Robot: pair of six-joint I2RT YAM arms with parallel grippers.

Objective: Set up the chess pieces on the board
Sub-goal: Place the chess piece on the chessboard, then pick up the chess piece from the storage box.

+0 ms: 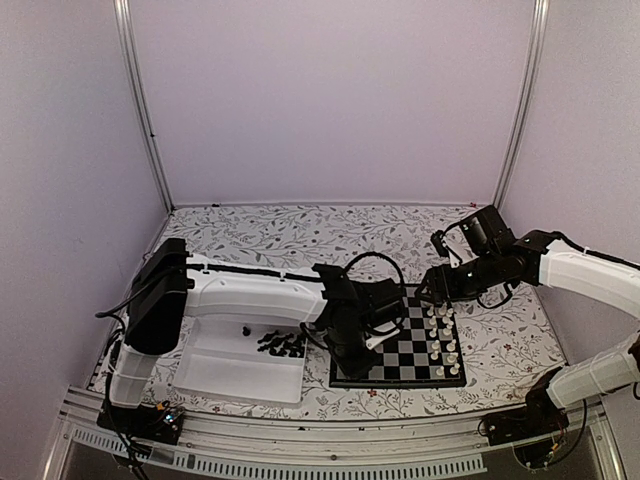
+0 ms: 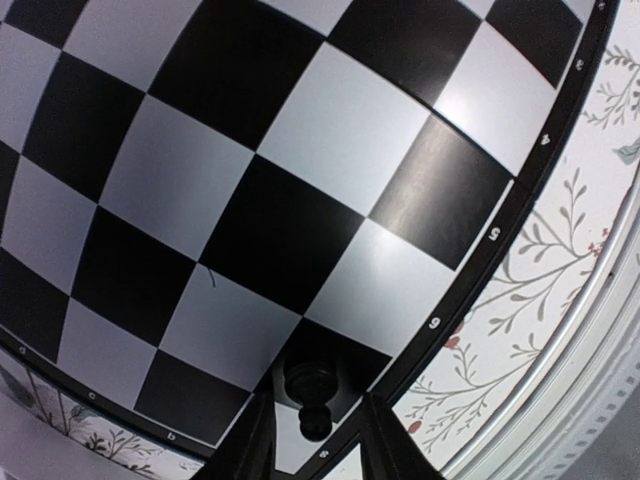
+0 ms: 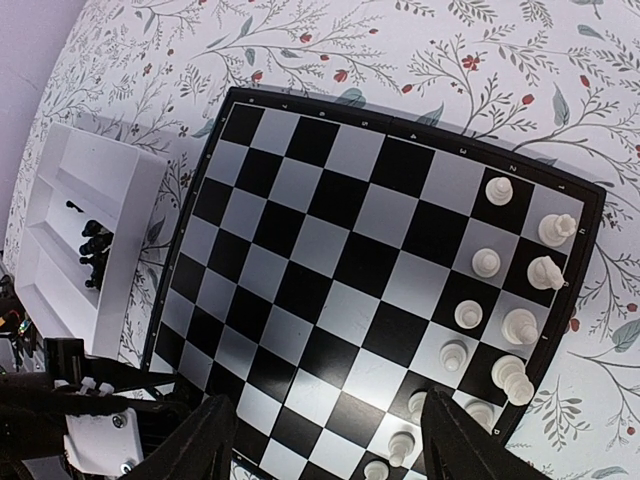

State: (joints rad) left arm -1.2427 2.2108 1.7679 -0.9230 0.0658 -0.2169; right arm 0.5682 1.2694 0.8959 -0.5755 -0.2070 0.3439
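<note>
Even soft light, faint glare on the board [image 2: 420, 200], wrist views bowed at edges

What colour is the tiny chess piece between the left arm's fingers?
Black. The tiny black plastic chess piece shows best in the left wrist view.

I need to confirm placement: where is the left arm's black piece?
Left wrist view: the black piece sits on an edge square of the board, between the left gripper fingers.

Left arm [image 1: 250, 295]: white moulded shells, black joint housings, black cable [image 1: 375, 256] looped at 12 o'clock of the wrist. Right arm [image 1: 590, 272]: identical white shells, black wrist block, thin black cables. Fingers [image 3: 205, 440]: matte black, flat, tapered.
</note>
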